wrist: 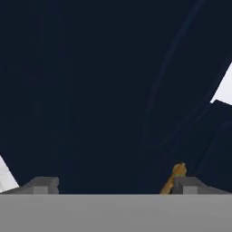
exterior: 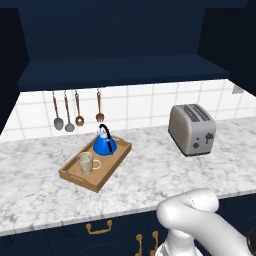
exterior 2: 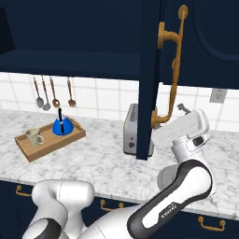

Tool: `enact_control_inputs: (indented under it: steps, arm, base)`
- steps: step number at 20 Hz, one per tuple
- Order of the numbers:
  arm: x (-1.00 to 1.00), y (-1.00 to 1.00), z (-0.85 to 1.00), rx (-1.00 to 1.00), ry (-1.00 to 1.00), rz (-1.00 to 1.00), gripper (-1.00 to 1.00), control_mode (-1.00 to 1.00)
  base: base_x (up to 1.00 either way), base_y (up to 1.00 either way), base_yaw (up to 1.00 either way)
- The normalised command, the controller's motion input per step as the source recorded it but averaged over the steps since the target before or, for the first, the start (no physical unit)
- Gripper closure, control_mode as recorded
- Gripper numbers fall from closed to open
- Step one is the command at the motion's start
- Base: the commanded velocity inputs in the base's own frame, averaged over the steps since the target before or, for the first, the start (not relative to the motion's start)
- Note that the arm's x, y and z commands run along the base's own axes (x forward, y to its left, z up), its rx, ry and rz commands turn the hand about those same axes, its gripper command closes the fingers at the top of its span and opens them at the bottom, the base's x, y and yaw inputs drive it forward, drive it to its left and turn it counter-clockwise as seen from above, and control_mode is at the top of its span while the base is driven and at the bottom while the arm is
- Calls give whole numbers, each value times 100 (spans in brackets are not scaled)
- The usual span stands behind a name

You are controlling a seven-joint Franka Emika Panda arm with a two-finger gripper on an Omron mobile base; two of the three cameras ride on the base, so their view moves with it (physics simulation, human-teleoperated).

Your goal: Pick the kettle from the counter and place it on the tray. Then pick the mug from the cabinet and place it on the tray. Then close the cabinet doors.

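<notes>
**Kettle and mug on the tray; cabinet doors left to close**

Kettle (exterior: 104, 143) and mug (exterior: 86, 162) both stand on the wooden tray (exterior: 114, 167), which rests on the marbled tabletop (exterior: 150, 170) below four hanging utensils (exterior: 75, 112). The kettle sits at the tray's back end, toward the tiled wall, the mug at its front end, the two apart. From that, the two placing steps look finished.

What remains, judging by the pictures, is the doors. In the right base view a cabinet door (exterior 2: 150, 79) stands swung out, seen almost edge-on, with its long curved brass handle (exterior 2: 170, 65) facing the arm. The cabinet (exterior: 120, 70) above the tabletop shows a bare navy shelf in the left base view. The other door I cannot make out clearly.

The gripper (wrist: 115, 186) is raised near that open door, its jaws spread wide and holding nothing. In the hand view the grey fingertips (wrist: 43, 185) point at a navy panel, with a bit of brass handle just beside the right one. Whether anything touches the door yet cannot be told.

A silver toaster (exterior: 192, 129) stands on the tabletop well to the right of the tray. Small lettering on the arm's forearm link is too small to read; no other writing or brand shows.
</notes>
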Motion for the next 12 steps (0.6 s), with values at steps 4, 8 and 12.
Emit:
enact_control_inputs:
  steps: [4, 8, 12]
  arm:
    - [-10, 11, 57, -37, -17, 0, -100, -100]
    - [-10, 15, 60, -36, -16, 0, -100, -100]
    - [-5, 28, 59, -35, -13, 0, -100, -100]
  base:
    - [0, 0, 0]
    - [0, 0, 0]
    - [0, 0, 0]
